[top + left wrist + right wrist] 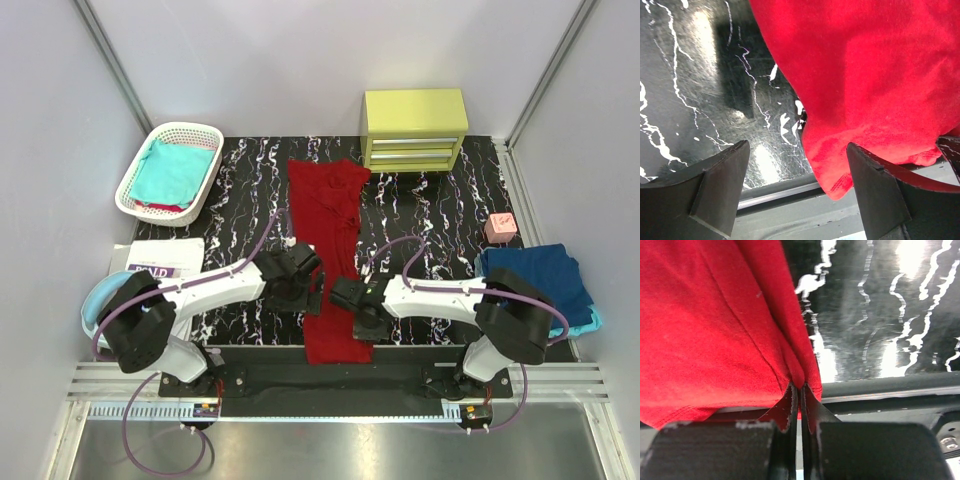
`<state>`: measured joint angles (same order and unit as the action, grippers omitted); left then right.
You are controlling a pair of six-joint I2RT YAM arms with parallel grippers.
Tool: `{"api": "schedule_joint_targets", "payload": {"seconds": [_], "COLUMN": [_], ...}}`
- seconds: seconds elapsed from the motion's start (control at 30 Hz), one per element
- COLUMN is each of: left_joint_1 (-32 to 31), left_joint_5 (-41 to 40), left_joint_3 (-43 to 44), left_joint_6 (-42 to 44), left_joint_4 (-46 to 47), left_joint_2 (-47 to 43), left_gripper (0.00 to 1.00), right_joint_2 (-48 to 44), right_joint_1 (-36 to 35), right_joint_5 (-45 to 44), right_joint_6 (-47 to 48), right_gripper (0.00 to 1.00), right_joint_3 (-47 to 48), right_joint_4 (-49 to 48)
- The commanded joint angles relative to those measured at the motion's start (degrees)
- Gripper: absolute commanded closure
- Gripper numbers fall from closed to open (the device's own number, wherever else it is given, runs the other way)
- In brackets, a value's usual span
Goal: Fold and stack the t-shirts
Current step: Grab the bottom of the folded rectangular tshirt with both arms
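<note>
The soft, limp red shirt (327, 235) is pinched at its edge by the right jaws; the left jaws are spread wide.

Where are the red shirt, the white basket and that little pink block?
red shirt (322, 200), top view, upper middle of the cloth.
white basket (186, 127), top view, far rim.
pink block (500, 228), top view, top face.

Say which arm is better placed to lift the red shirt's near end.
Right: the right gripper is shut on the dark red shirt's edge; the left gripper stands open at the opposite edge, gripping nothing.
</note>
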<state>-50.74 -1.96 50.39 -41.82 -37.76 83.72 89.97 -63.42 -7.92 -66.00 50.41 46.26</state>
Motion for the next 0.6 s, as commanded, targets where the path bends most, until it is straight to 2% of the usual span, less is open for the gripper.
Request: {"api": "schedule_joint_targets", "payload": {"seconds": [0.0, 0.1, 0.43, 0.57], "left_joint_1": [-2.08, -5.32, -9.81, -10.78], "left_joint_5": [1.60, 2.91, 7.23, 7.76], "left_joint_3": [-1.87, -2.93, -6.09, -5.66], "left_joint_6": [-0.36, -1.42, -4.58, -4.58], "left_joint_4": [0.76, 1.54, 10.16, 11.21], "left_joint_2": [-2.86, -3.74, -0.50, 2.23], "left_gripper": [0.17, 0.16, 0.16, 0.17], "right_joint_2": [1.26, 0.82, -1.29, -2.08], "right_joint_1": [-1.27, -1.27, -1.27, -1.27], "right_joint_5": [-0.43, -1.13, -6.57, -9.47], "right_joint_6": [-1.77, -1.24, -1.85, -3.26], "right_gripper": [1.00, 1.00, 1.00, 0.83], "right_joint_3": [2.41, 2.50, 4.86, 5.84], "right_joint_4": [0.41, 0.41, 5.32, 9.36]}}
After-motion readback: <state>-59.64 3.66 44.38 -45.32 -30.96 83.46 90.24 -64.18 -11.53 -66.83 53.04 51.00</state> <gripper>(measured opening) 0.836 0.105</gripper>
